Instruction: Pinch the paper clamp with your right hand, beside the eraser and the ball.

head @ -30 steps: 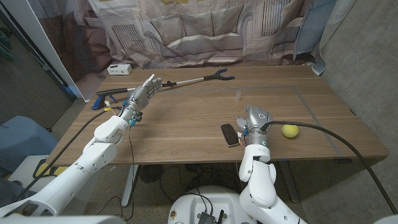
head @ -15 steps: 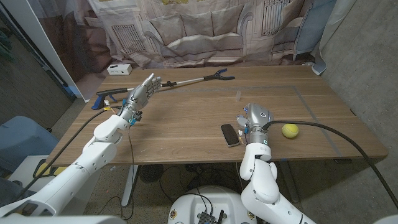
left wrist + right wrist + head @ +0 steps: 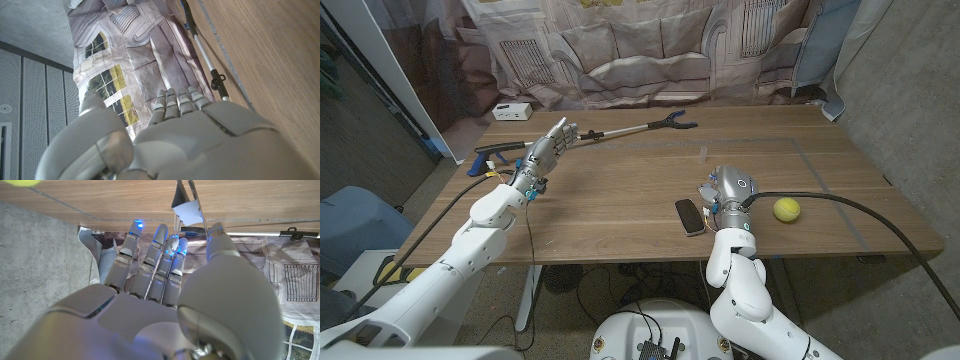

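Observation:
My right hand (image 3: 725,190) hovers near the table's front edge, fingers nearly closed, holding the paper clamp. In the right wrist view the paper clamp (image 3: 188,207), with wire handles and a pale body, is held between the thumb and fingertips (image 3: 160,232). In the head view it is at the hand's fingertips. A black eraser (image 3: 690,216) lies close by on the hand's left. The yellow ball (image 3: 786,209) sits to its right. My left hand (image 3: 548,150) is raised at the far left, fingers extended, empty.
A long reacher tool (image 3: 610,133) with a black claw and blue handle lies across the table's far left, under the left hand. A white box (image 3: 510,111) sits at the back left corner. A cloth backdrop (image 3: 650,50) hangs behind the table.
The right hand has crept very slightly forward. The left arm, eraser and ball have stayed put.

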`<state>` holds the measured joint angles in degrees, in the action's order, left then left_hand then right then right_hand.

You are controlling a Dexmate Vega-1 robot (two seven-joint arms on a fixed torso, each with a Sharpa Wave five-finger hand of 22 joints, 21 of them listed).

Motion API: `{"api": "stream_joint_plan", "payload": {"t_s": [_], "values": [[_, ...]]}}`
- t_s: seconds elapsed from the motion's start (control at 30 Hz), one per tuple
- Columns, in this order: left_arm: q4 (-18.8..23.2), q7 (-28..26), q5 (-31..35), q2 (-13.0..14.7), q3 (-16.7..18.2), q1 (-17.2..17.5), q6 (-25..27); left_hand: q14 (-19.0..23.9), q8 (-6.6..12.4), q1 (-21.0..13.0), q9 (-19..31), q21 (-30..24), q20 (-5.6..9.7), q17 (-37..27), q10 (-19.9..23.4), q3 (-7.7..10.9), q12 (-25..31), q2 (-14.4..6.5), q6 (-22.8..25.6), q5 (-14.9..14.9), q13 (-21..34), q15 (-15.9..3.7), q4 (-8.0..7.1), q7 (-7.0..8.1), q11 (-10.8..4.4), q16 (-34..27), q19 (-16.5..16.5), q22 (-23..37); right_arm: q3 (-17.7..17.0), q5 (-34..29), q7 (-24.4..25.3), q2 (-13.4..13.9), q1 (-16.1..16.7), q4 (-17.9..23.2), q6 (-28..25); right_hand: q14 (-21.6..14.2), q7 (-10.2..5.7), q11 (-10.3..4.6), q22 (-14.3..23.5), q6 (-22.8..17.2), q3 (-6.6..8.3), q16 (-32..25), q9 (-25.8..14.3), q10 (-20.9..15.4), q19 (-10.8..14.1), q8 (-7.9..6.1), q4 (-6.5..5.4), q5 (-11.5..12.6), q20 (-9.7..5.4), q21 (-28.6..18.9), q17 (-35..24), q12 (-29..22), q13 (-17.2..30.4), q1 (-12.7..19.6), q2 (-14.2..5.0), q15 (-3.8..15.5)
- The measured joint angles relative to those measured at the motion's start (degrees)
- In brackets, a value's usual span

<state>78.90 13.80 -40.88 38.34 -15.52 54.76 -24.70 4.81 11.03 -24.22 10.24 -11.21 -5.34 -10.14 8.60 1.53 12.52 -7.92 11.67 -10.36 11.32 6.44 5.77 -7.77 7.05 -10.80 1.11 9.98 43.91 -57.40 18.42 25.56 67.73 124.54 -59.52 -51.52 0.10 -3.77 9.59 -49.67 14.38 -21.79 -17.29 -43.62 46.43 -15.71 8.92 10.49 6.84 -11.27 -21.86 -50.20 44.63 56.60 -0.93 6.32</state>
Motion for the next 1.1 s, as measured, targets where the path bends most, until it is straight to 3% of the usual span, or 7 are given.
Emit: {"api": "stream_joint_plan", "payload": {"t_s": [0.17, 0.37, 0.73, 0.9, 1.1], "values": [[-0.2, 0.1, 0.0, 0.0, 0.0, -0.1, 0.1, 0.0, 0.0, 0.0, 0.0, 0.0, 0.0, 0.0, 0.0, 0.0, 0.0, 0.0, 0.0, 0.0, 0.0, 0.0, 0.0, 0.0, 0.0, 0.0, 0.0, 0.0, 0.2, 2.2, 1.4, 0.9, -0.3, 0.5, 0.4, -1.2, 0.6, 2.78, 0.0, -3.0, 0.98, 1.9, 1.0, -2.8, 1.3, -0.43, -0.88, 0.0, -1.14, 0.0, 2.3, -0.3, -2.3, -0.3, -0.27, -0.79], [-0.2, 0.2, 0.0, 0.0, -0.1, -0.2, 0.2, 0.0, 0.0, 0.0, 0.0, 0.0, 0.0, 0.0, 0.0, 0.0, 0.0, 0.0, 0.0, 0.0, 0.0, 0.0, 0.0, 0.0, 0.0, 0.0, 0.0, 0.0, 0.3, 4.7, 2.7, 2.0, -0.6, 1.2, 1.0, -3.4, 0.54, 4.7, 0.2, -5.8, 2.26, 2.0, 1.8, -4.8, 3.1, -0.44, -0.47, 0.0, -2.96, -0.4, 2.7, 1.2, -5.5, -1.1, -1.1, -0.45], [-0.1, 0.2, 0.0, 0.0, -0.3, -0.2, 0.4, 0.0, 0.0, 0.0, 0.0, 0.0, 0.0, 0.0, 0.0, 0.18, 0.0, 0.0, 0.0, 0.0, 0.0, 0.0, 0.18, 0.0, 0.0, 0.0, 0.0, 0.0, 0.3, 8.6, 4.9, 4.1, -0.9, 2.4, 1.9, -5.1, 0.6, 4.17, 0.2, -8.1, 3.22, 1.4, 2.8, -7.7, 3.9, -0.84, 0.47, 0.0, -3.76, -0.9, 3.5, 3.1, -9.3, -1.1, -1.09, 0.42], [0.0, 0.1, 0.0, 0.0, -0.4, -0.3, 0.5, 0.0, 0.0, 0.0, 0.0, 0.0, 0.0, 0.0, 0.0, 0.44, 0.0, 0.0, 0.0, 0.0, 0.0, 0.0, 0.08, 0.0, 0.0, 0.0, 0.0, 0.0, 0.3, 9.8, 5.4, 4.5, -1.1, 2.8, 1.9, -5.1, 0.41, 3.88, 0.2, -8.3, 3.65, 1.4, 3.3, -8.0, 3.6, -0.84, 0.07, -0.1, -4.12, -0.9, 3.8, 5.1, -10.9, -1.1, -1.08, 0.43], [0.1, 0.0, 0.2, 0.0, -0.4, -0.3, 0.6, 0.0, 0.0, 0.0, 0.0, 0.0, 0.0, 0.0, 0.0, 0.44, 0.0, 0.0, 0.0, 0.0, 0.0, 0.0, 0.08, 0.0, 0.0, 0.0, 0.0, 0.0, 0.8, 11.2, 5.4, 5.8, -1.7, 3.8, 1.5, -7.6, 0.19, 2.94, 0.2, -8.5, 4.03, 1.6, 4.1, -9.3, 3.2, -0.2, -0.3, -0.4, -6.73, -0.6, 5.8, 8.5, -14.5, -1.1, -1.08, 1.04]]}}
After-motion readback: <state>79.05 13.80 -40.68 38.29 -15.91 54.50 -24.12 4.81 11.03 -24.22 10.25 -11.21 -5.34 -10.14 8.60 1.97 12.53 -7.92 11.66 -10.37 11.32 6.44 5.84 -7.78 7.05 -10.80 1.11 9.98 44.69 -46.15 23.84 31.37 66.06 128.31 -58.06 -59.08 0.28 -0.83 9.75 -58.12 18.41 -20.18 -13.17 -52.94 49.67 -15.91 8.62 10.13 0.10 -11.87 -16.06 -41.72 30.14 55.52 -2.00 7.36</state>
